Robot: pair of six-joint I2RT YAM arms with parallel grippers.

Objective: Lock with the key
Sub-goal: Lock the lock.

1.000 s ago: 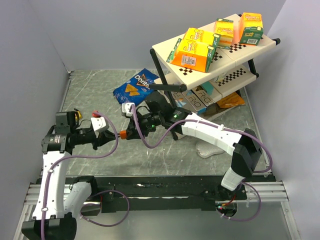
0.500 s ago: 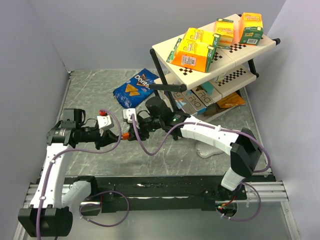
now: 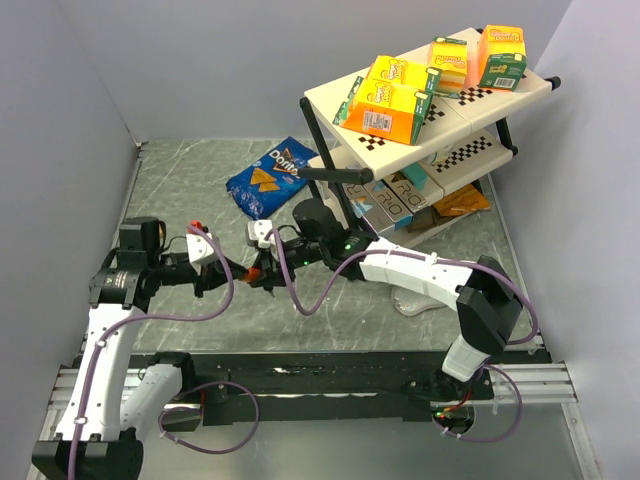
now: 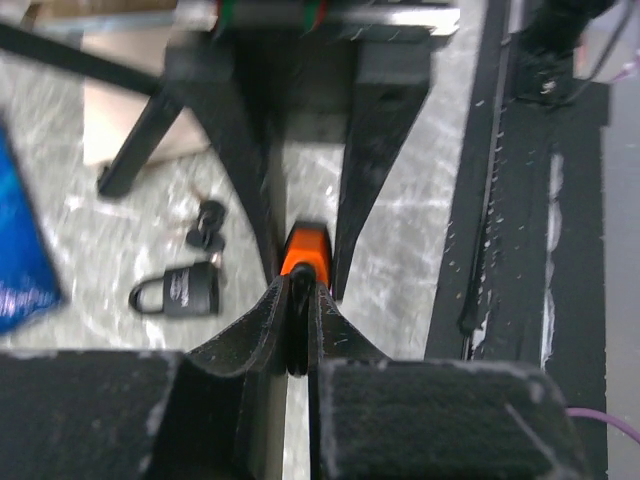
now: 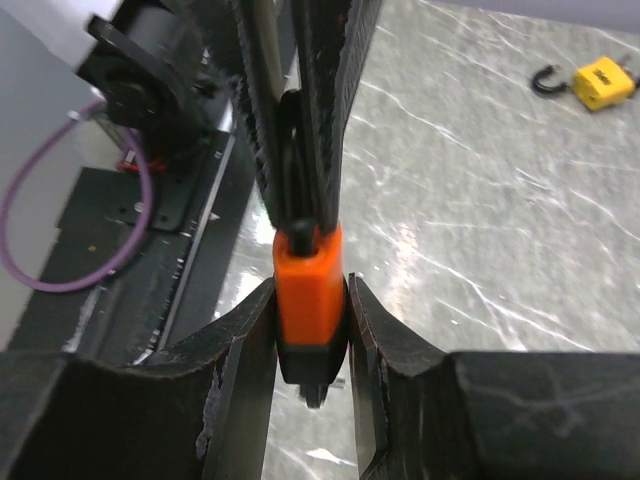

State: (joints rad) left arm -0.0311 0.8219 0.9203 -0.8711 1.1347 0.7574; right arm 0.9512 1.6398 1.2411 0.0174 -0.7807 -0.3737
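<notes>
The left gripper (image 4: 298, 292) has its fingers pinched almost flat together on the dark head of the key (image 4: 297, 335), with no gap showing beside it. Straight ahead of those fingertips, touching the key's far end, sits the orange padlock (image 5: 308, 272). The key seems to be seated in its body, though the keyhole itself is hidden. The right gripper (image 5: 311, 298) comes in from the opposite side and clamps the padlock's flat sides between its pads, narrowly open to the body's thickness.

So fingers, key, lock and fingers all lie on one line, running roughly level above the table (image 3: 180, 190) between the two arms. The padlock's long axis follows that line. My guess is that the next move is a twist of the left wrist about this shared axis while the right hand holds the body firm. Any sideways offset would bind the key.

I cannot tell whether the shackle is pushed home, because the right fingers cover that end. A black padlock (image 4: 180, 292) and a yellow padlock (image 5: 603, 82) lie well apart on the table, off to the side.
</notes>
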